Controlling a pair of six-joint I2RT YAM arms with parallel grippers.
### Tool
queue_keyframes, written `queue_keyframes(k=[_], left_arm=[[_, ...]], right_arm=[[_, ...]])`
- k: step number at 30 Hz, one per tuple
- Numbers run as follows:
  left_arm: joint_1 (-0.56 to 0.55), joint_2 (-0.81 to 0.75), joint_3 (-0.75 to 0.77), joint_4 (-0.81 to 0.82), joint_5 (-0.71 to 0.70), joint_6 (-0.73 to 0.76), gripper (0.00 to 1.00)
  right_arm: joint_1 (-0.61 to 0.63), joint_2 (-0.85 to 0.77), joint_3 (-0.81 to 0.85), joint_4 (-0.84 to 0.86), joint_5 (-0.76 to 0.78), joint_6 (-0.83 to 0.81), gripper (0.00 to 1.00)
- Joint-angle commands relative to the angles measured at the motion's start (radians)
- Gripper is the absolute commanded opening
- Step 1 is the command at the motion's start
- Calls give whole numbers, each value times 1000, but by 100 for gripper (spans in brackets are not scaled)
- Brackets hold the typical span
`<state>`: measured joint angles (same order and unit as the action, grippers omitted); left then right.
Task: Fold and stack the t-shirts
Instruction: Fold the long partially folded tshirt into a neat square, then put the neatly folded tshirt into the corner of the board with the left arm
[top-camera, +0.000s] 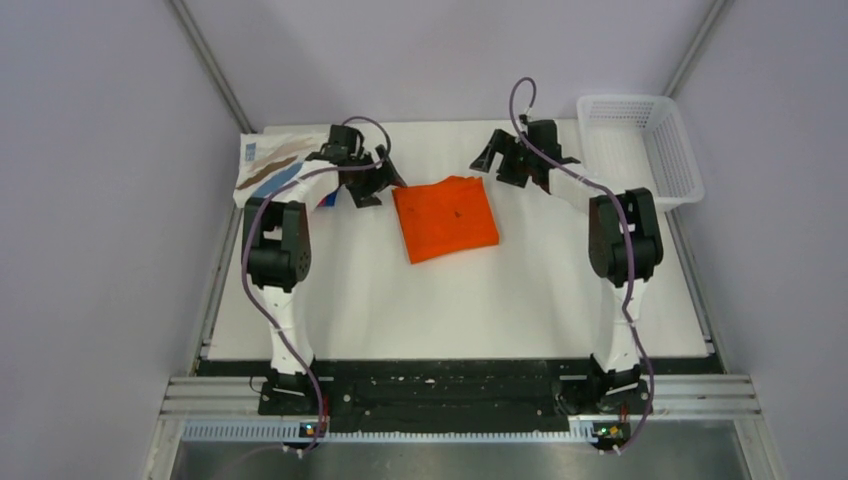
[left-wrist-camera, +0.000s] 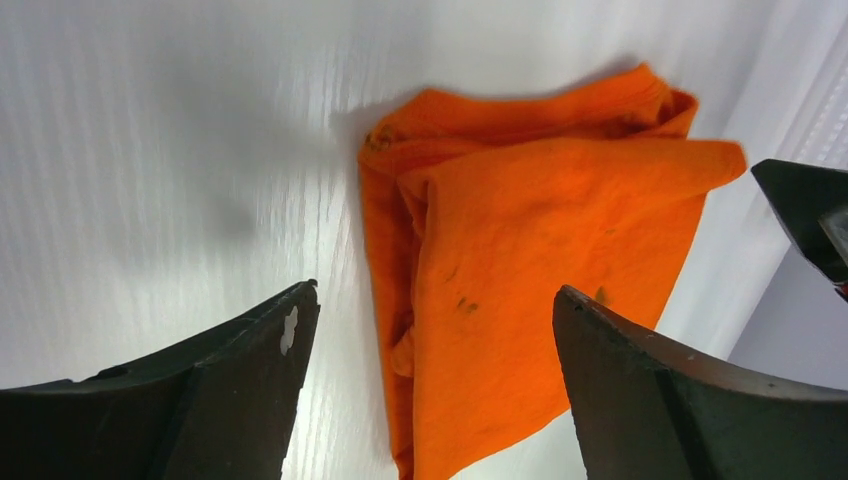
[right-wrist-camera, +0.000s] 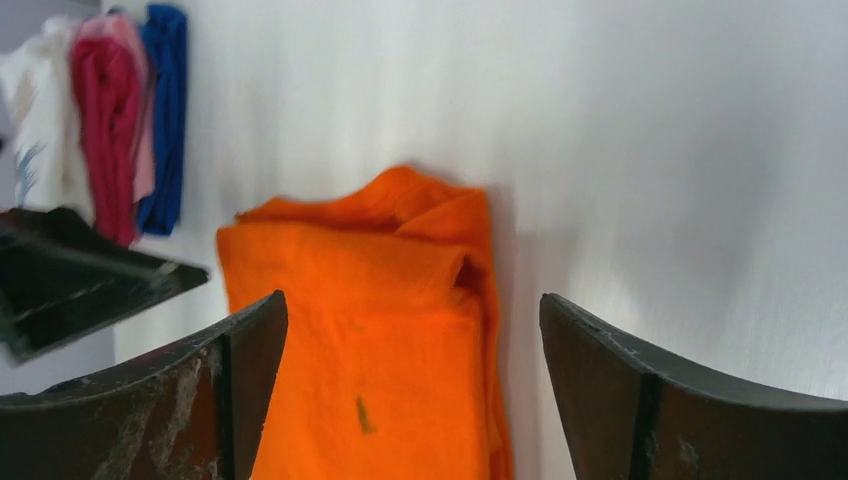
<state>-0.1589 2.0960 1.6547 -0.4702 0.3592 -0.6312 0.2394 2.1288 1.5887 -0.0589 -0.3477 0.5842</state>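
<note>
One orange t-shirt (top-camera: 446, 217) — three stacked t-shirts (right-wrist-camera: 105, 140) — one mesh basket (top-camera: 680, 165).

No readable text.
Checked orange t-shirt (top-camera: 446, 217), white t-shirt (top-camera: 262, 165) and basket (top-camera: 676, 160): brush-stroke print only, no letters; small dark marks on orange cloth, illegible.

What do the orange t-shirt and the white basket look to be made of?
Orange t-shirt: soft matte cloth, probably cotton knit; it lies in limp, creased folds. White mesh basket: likely moulded plastic, smooth-looking; thin rigid lattice walls hold their shape.
</note>
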Motion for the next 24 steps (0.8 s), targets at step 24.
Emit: queue_keyframes(k=[24], left_arm=[[-114, 81, -75, -34, -62, -3, 53]], right_arm=[[59, 159, 8, 198, -215, -60, 99]])
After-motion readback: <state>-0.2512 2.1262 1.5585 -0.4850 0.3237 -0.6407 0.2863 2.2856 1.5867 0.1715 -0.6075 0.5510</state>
